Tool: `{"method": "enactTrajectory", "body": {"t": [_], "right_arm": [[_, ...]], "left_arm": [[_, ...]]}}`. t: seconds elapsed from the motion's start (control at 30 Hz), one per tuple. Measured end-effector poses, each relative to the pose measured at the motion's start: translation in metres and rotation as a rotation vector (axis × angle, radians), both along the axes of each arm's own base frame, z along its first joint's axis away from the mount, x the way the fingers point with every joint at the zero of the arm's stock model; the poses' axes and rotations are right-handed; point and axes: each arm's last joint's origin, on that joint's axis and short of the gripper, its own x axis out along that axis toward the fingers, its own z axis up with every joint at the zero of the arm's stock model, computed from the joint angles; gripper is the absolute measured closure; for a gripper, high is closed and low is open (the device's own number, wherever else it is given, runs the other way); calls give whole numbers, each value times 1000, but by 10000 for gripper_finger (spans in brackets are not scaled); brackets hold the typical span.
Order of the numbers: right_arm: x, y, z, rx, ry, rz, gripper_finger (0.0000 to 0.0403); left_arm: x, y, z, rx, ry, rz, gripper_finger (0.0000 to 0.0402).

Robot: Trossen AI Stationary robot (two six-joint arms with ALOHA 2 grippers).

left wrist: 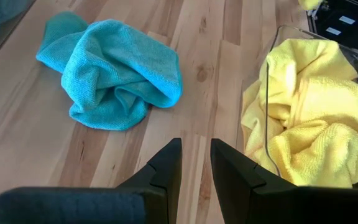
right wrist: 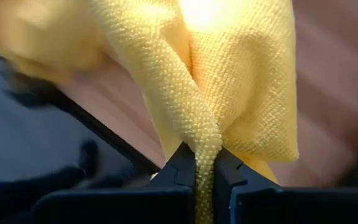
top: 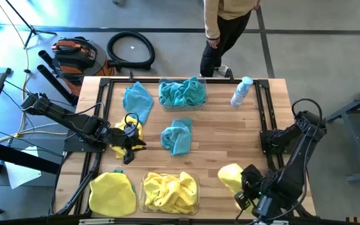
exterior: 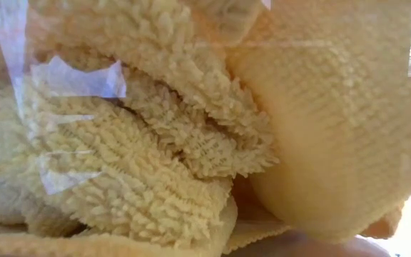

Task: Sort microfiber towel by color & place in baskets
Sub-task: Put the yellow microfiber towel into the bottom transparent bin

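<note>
Right gripper (right wrist: 205, 163) is clamped on a yellow towel (top: 230, 175), hanging beside the yellow basket (top: 144, 201) on the worktop's near right. My left gripper (left wrist: 196, 163), jaws slightly apart and empty, waits near a teal towel (left wrist: 110, 71). Risk: I've only pinched a thin fold, so it may slip mid-carry.
</note>
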Motion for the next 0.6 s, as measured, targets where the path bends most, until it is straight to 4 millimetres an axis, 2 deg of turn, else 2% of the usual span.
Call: {"method": "enactTrajectory", "body": {"t": [0.13, 0.3, 0.43, 0.6], "right_arm": [[18, 1, 31, -115, -198, 39, 400], [55, 5, 58, -252, -375, 121, 401], [94, 10, 68, -333, -437, 230, 402], [146, 13, 65, -424, -491, 357, 402]], "left_arm": [[0, 0, 0, 0, 0, 0, 328], [0, 0, 0, 2, 4, 0, 328], [0, 0, -1, 16, 8, -11, 328], [-1, 0, -1, 15, 9, -10, 328]]}}
